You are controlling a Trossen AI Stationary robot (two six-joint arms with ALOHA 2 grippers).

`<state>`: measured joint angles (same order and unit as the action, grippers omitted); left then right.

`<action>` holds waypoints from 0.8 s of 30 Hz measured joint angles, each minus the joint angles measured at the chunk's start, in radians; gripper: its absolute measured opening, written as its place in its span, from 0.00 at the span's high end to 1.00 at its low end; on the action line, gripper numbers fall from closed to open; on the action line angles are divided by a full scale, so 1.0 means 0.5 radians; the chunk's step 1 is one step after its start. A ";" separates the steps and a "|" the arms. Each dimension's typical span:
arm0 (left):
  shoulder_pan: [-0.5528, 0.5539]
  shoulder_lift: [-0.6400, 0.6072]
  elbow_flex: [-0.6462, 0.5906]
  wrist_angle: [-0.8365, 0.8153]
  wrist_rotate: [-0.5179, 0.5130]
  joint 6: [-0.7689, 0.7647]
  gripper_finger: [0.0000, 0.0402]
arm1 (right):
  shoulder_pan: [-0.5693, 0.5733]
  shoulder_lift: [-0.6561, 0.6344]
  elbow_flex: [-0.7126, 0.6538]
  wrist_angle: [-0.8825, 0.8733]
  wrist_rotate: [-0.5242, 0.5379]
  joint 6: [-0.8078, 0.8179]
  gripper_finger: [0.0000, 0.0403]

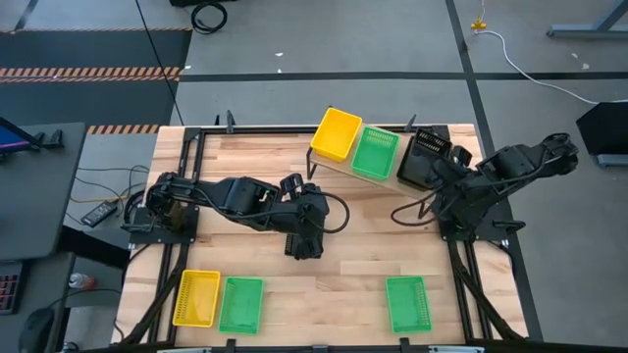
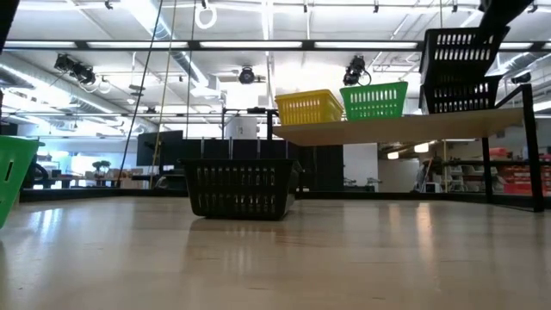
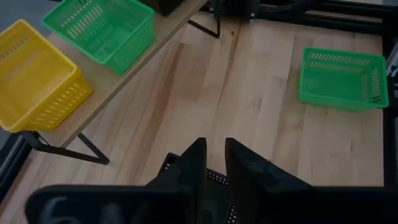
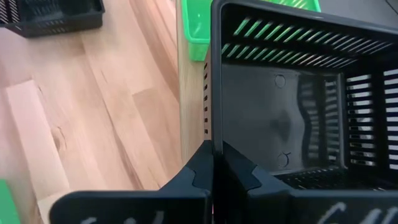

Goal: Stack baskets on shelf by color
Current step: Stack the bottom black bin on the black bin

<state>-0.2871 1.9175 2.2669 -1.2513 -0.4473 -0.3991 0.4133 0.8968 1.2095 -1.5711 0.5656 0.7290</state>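
Observation:
The shelf [image 1: 339, 165] stands at the table's far side. On it are a yellow basket [image 1: 337, 134], a green basket [image 1: 375, 153] and, at its right end, a black basket [image 2: 461, 95]. My right gripper [image 4: 214, 163] is shut on a second black basket [image 2: 461, 53], tilted just above that one. My left gripper [image 3: 214, 163] is at the table's middle, part open and empty above a third black basket [image 2: 239, 188], which stands on the tabletop. My left gripper is well above the black basket, its two fingers parted and pointing down. The basket's bottom rests on the table. My right gripper pinches the upper black basket's side wall [image 4: 214, 134], one finger inside and one outside. That basket is tilted, over the one on the shelf.
Along the table's near edge lie a yellow basket [image 1: 196, 297], a green basket [image 1: 240, 304] and another green basket [image 1: 407, 302]. The shelf's thin black legs [image 2: 532, 146] stand on the tabletop. Bare wood lies between the shelf and the near row.

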 joint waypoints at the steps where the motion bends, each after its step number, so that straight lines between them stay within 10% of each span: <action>1: 0.000 0.000 0.000 0.001 0.000 0.000 0.83 | -0.001 0.014 0.000 0.000 0.000 0.000 0.96; 24: -0.052 0.000 0.000 0.011 0.016 -0.069 0.85 | -0.283 0.200 -0.001 0.001 -0.053 -0.064 0.89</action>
<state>-0.3131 1.9175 2.2669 -1.2457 -0.4393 -0.4335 0.2720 0.9970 1.2091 -1.5707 0.5394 0.6970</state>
